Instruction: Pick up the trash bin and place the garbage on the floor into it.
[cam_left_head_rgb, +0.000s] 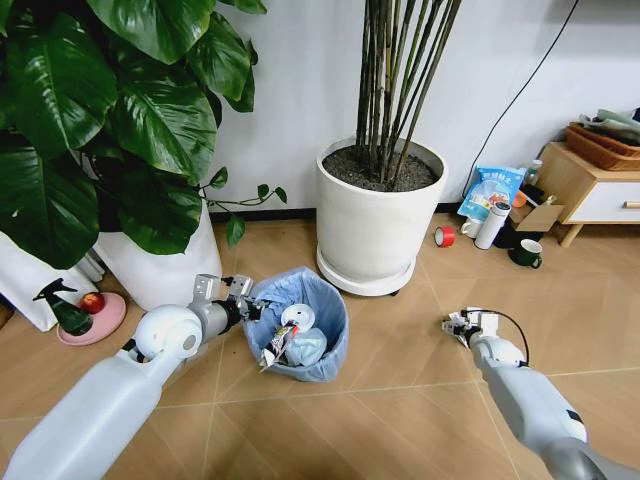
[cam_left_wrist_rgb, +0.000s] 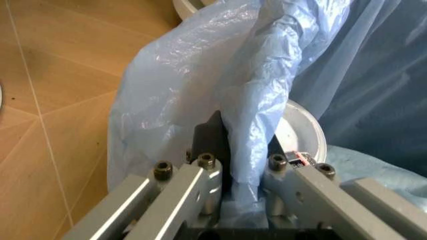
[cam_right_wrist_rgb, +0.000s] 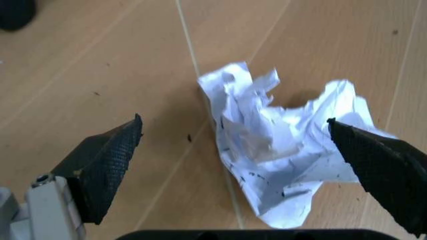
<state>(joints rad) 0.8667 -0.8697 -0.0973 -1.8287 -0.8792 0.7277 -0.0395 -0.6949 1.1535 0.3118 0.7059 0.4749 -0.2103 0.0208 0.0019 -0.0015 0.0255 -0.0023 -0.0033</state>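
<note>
White crumpled paper is your target: in the right wrist view it lies on the floor between the two spread black pads, bulk shifted toward one pad, the other pad with bare boards beside it. Right gripper is open, wide enough to straddle the wad; the wad is lumpy, slightly longer along the line from pad to pad than across it. You can't tell from this view whether the pads touch the floor or hover just over it.

Head view: the right gripper is low at the right, well apart from the bin. You won't make out the paper there, the gripper covers that spot. So the right arm is on the paper and the left is not.

Left gripper is at the bin's left rim. Left wrist view shows its fingers closed on the rim, blue bag pinched between them. Bin sits center, near the white pot, leaning a bit. Inside already: a white lid, a wrapper, a pale wad.

Judgement: closing in place should catch the paper, but the off-center bulk may squeeze out sideways. The bin lies to the left of the paper, so the carry goes leftward.
</note>
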